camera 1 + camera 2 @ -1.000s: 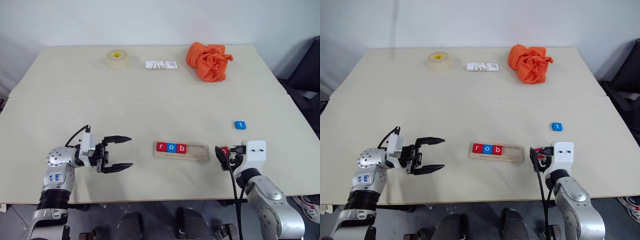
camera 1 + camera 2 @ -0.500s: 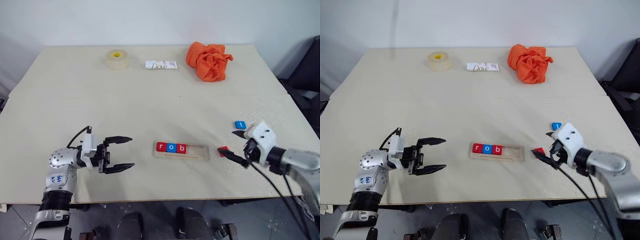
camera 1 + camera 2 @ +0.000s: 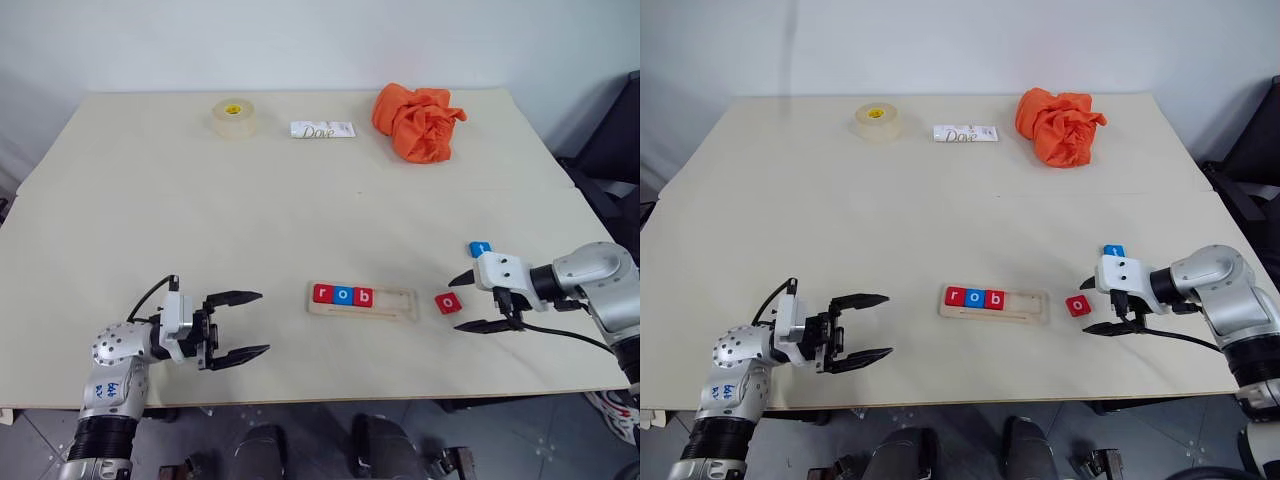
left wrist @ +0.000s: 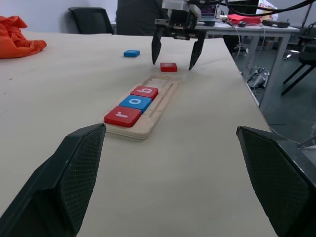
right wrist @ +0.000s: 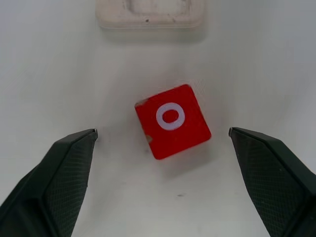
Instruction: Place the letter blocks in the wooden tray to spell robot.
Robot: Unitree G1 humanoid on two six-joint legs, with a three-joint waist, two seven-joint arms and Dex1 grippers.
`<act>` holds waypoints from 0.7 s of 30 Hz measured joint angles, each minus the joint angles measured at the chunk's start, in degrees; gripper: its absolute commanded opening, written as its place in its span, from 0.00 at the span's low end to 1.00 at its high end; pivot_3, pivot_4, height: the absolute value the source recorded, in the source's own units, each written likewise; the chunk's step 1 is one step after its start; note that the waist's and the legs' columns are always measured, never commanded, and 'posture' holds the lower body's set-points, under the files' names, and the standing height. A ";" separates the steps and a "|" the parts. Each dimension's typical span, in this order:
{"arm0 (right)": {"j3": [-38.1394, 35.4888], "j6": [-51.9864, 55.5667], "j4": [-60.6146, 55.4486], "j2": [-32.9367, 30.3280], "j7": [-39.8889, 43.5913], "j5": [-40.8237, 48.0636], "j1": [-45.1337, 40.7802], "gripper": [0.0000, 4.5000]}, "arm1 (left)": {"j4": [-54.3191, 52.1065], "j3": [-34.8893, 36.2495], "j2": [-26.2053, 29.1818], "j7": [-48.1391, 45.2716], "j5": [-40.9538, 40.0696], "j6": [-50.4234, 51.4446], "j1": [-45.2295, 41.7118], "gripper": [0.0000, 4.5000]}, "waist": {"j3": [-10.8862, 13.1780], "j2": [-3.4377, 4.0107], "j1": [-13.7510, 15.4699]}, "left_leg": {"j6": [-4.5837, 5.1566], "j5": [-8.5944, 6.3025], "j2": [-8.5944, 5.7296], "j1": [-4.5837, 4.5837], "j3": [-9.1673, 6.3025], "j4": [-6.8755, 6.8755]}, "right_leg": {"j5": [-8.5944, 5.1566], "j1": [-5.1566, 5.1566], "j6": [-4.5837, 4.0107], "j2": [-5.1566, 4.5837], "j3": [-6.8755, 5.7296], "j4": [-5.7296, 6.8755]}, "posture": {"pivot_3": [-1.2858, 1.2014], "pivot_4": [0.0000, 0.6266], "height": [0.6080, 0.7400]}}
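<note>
The small blue square tile (image 3: pixel 480 247) is half hidden behind the right gripper (image 3: pixel 470 301), so its letter can't be read. The fingers are spread wide around the red square "o" tile (image 3: pixel 448 303), which lies loose on the table just beside the long pale wooden tray (image 3: pixel 363 301). The tray reads "r", "o", "b", with its right end bare. The left gripper (image 3: pixel 243 325) is spread too, holding nothing. At the far edge, the white wrapper (image 3: pixel 323 130) says "Dove".

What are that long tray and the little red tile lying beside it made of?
The wooden tray looks like pale unfinished wood: matte and light tan, though no grain is clear. The red o tile looks like painted wood or plastic with a smooth matte face; a chipped corner shows a lighter core, so painted wood seems likelier.
</note>
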 measured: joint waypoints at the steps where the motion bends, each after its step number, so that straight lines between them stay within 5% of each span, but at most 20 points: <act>1: 0.02 -0.62 0.85 0.53 0.57 -0.26 -0.47 0.86 | -0.75 0.16 0.07 0.37 -0.07 0.19 0.52 1.00 | 0.00 0.00 0.00 | -0.01 0.00 0.00 0.00 -0.01 0.00 | 0.00 0.00 0.00 0.00 -0.01 0.00 | 0.52 0.24 1.00; 8: -0.15 0.15 1.67 2.88 1.43 -0.12 -1.52 0.34 | -2.87 0.37 0.27 2.37 -0.75 0.28 1.89 1.00 | 0.00 0.00 -0.53 | -0.05 0.03 0.02 0.05 -0.02 0.03 | 0.02 0.01 -0.03 0.00 0.00 0.09 | 0.52 0.24 1.00; 14: -2.80 9.16 -5.95 3.15 -0.85 3.05 -1.36 0.32 | -2.39 0.32 0.36 2.34 -0.81 0.27 0.79 1.00 | 0.03 0.05 -0.99 | -0.06 0.03 0.02 0.03 -0.02 0.01 | 0.01 -0.03 -0.04 -0.02 -0.01 0.13 | 0.52 0.24 1.00; 21: -4.48 33.42 -27.81 2.06 -5.57 8.02 -4.02 0.32 | 2.27 0.19 0.60 1.08 -0.79 -0.36 -3.68 1.00 | 0.02 0.06 -1.08 | -0.04 0.01 0.02 0.00 -0.09 0.01 | 0.00 -0.04 -0.07 -0.04 -0.04 0.12 | 0.52 0.24 1.00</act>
